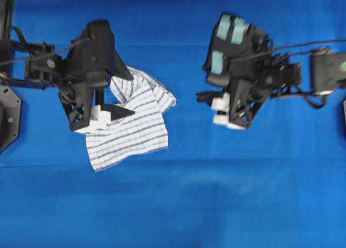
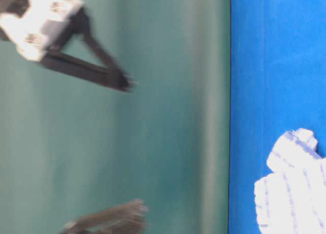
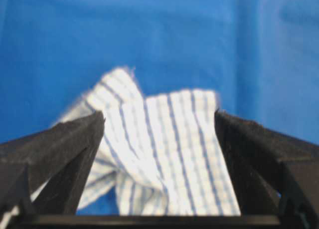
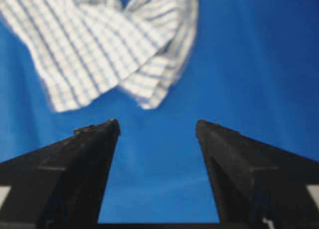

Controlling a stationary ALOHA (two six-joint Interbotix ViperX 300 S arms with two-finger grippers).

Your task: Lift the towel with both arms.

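The blue tablecloth point(image 1: 227, 205) fills my workspace, and the towel point(image 1: 132, 126) lies rumpled on it, left of centre. My left gripper point(image 3: 159, 124) hangs over the towel with its jaws spread wide, cloth showing between the tips but nothing pinched. My right gripper point(image 4: 158, 126) is spread too, over bare blue — the towel's nearest edge lies ahead of it, apart. I judge this the approach: next, each gripper must reach an edge and close on it.
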